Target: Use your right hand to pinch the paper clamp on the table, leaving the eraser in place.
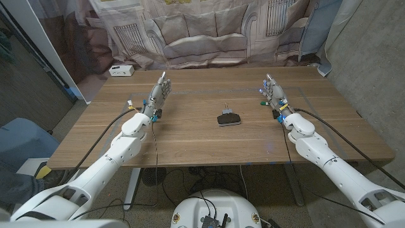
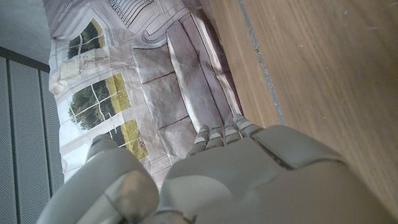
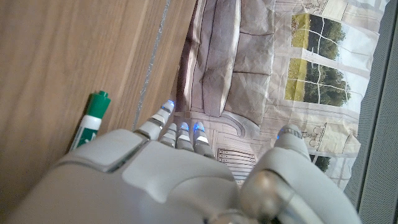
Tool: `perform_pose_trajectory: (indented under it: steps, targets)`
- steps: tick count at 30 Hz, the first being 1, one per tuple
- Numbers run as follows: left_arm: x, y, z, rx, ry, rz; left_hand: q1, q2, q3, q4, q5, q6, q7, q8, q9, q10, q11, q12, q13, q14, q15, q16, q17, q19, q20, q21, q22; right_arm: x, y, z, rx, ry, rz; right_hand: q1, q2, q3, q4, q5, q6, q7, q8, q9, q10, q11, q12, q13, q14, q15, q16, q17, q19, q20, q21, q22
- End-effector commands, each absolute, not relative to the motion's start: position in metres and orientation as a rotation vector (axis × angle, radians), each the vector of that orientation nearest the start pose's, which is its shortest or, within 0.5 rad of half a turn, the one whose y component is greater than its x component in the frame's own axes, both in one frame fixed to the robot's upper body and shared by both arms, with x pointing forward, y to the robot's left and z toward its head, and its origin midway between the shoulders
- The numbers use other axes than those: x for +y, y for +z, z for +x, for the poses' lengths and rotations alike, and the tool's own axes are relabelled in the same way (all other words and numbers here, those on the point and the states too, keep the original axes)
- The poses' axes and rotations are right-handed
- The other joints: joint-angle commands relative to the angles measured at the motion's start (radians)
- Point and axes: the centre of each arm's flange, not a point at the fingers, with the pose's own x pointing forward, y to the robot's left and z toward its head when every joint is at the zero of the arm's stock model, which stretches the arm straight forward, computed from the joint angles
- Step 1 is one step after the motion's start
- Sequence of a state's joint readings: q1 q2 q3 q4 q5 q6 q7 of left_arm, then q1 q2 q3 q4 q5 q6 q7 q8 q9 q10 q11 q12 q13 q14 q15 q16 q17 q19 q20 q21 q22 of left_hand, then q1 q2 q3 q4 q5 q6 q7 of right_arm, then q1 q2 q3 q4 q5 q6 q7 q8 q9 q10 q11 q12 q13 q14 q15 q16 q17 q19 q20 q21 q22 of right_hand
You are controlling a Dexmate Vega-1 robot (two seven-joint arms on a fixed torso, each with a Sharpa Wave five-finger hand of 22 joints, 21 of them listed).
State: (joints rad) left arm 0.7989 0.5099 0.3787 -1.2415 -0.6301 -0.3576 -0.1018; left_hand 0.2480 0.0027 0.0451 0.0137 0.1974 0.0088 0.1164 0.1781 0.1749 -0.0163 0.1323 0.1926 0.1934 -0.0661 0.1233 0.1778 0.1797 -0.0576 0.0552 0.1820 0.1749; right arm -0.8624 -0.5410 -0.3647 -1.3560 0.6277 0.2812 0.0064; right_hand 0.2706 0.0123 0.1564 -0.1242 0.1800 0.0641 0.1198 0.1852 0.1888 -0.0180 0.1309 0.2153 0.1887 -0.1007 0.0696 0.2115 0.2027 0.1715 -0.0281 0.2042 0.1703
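The wooden surface (image 1: 190,136) carries a dark paper clamp (image 1: 228,118) near its middle, a small white box (image 1: 121,70) at the far left corner, and a green-capped marker (image 3: 89,120) lying on the wood just beside the right hand (image 1: 274,94), apart from the clamp.

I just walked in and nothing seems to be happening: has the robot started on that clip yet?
Nothing looks done yet. The paper clamp lies untouched at the middle of the table. The right hand stands apart from it, off to its side, fingers apart and holding nothing; the left hand waits likewise. I cannot make out an eraser. Reaching over and pinching the clamp are left.
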Motion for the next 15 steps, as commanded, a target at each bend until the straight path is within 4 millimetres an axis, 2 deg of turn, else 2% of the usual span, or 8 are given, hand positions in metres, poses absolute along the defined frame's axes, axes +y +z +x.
perform_pose_trajectory:
  steps: [1,9,15]
  targets:
    - [0.297,-0.005,0.65,-0.703,-0.305,0.044,0.009,0.002,0.008,-0.002,0.006,-0.009,0.037,0.005,0.003,-0.004,0.005,0.006,0.004,-0.008,0.008,0.005,0.002,-0.014,0.0,0.004,0.004,-0.29,-0.016,0.627,-0.674,0.176,-0.062,0.013,0.002,0.011,-0.004,0.007,0.008,-0.009,0.009,0.001,0.017,0.0,0.006,0.002,0.012,-0.011,0.01,0.001,0.028,-0.005,0.009,0.001]
    - [0.303,-0.01,0.641,-0.714,-0.314,0.035,0.013,0.01,0.01,-0.006,0.006,0.027,0.033,0.018,0.003,0.029,0.004,0.021,0.003,0.019,0.005,0.015,0.001,-0.001,0.002,0.013,0.004,-0.28,-0.015,0.615,-0.727,0.159,-0.1,0.033,0.009,0.019,-0.013,0.009,0.044,-0.026,0.022,0.002,0.055,-0.014,0.013,0.002,0.047,-0.02,0.015,-0.002,0.068,-0.009,0.015,0.001]
    - [0.307,-0.014,0.636,-0.687,-0.301,0.043,0.017,0.015,0.012,-0.008,0.006,0.046,0.033,0.023,0.003,0.047,0.004,0.027,0.003,0.038,0.003,0.021,0.001,0.011,0.006,0.018,0.004,-0.273,-0.013,0.605,-0.742,0.168,-0.147,0.042,0.012,0.022,-0.016,0.009,0.055,-0.029,0.025,0.002,0.077,-0.015,0.018,0.002,0.059,-0.022,0.016,-0.003,0.08,-0.009,0.015,0.001]
